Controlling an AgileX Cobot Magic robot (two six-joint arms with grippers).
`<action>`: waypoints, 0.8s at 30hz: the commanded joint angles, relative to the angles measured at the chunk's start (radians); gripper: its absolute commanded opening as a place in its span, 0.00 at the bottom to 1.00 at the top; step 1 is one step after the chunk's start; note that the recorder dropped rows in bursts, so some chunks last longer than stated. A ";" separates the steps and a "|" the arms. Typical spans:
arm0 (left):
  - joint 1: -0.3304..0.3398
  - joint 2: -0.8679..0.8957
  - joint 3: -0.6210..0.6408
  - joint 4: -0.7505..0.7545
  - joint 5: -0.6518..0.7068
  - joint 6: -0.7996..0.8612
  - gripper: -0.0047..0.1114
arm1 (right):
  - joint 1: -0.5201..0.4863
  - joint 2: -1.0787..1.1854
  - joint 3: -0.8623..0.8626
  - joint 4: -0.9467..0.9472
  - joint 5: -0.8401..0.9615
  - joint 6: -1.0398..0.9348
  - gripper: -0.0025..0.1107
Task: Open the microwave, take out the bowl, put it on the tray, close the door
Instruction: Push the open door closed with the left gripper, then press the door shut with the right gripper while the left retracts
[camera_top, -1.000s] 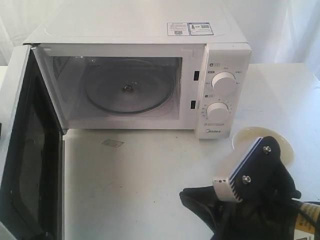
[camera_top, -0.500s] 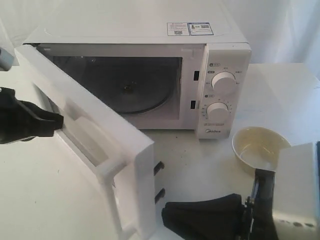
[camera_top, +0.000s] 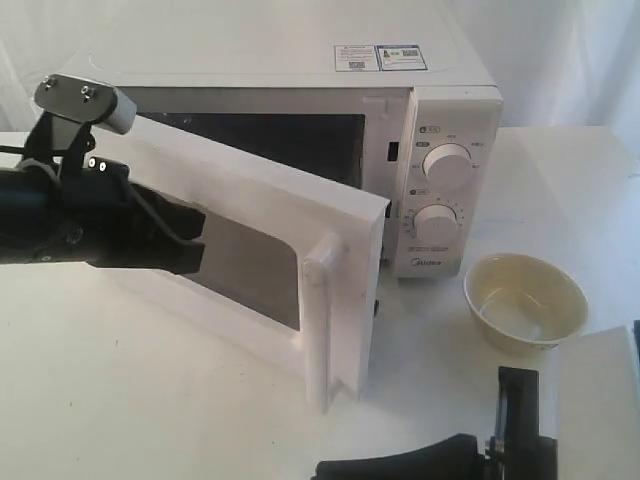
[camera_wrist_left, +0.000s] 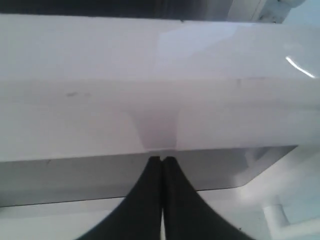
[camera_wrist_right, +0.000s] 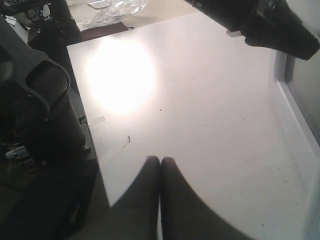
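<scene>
"White door (camera_top: 230, 175), abt half open, hinge side on the left of the microwave (camera_top: 440, 110), free edge swung out toward the front. Left gripper (camera_wrist_left: 161, 159)?"

"Closed tight, fingers (camera_wrist_left: 145, 200) pressed together, nothing between. Tips right up against the door's white outer face – looks like contact, just beside the dark window (camera_top: 250, 265)."

"Handle (camera_top: 322, 320)?"

"Vertical bar at the free edge. Not gripped, apart from that gripper, on the far side of the window."

"Right gripper (camera_wrist_right: 160, 159)?"

"Closed as well, empty. Hangs over bare white table (camera_wrist_right: 200, 100), touching nothing per the wrist cam."

"Bowl (camera_top: 525, 300)?"

"Out of the oven – upright on the table, near the microwave's front-right corner, just in front of the two dials (camera_top: 447, 165). Cream, glossy inside, nothing in it. Well apart from the left gripper and clear of the door."

"Oven cavity?"

"Dark behind the door, mostly hidden. Can't make out the inside. Stickers (camera_top: 380, 57) on top, near the front edge."
</scene>
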 joint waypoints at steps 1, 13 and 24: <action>-0.007 0.005 -0.007 -0.014 -0.077 0.000 0.04 | 0.005 -0.001 0.005 -0.003 0.005 -0.006 0.02; -0.007 0.058 -0.048 0.022 -0.208 -0.018 0.04 | 0.060 0.095 0.005 -0.011 -0.212 0.051 0.02; -0.007 0.079 -0.107 0.022 -0.125 -0.034 0.04 | 0.123 0.331 0.005 0.018 -0.647 0.037 0.02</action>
